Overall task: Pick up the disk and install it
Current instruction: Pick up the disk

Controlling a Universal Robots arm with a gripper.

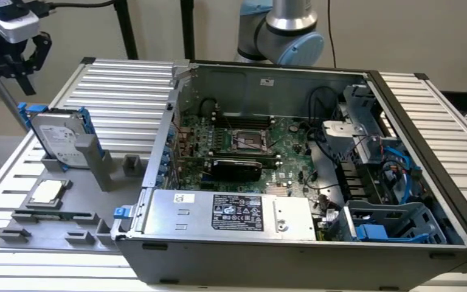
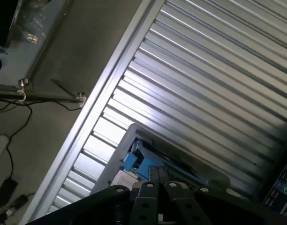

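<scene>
The gripper hangs over the disk, closed, holding nothing. The disk stands on edge in its holder, long axis upright, just below the gripper.

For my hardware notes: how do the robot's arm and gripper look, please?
The arm is silver-grey metal with light blue joint covers. The gripper is black, under a white-grey box with a black cable.
</scene>
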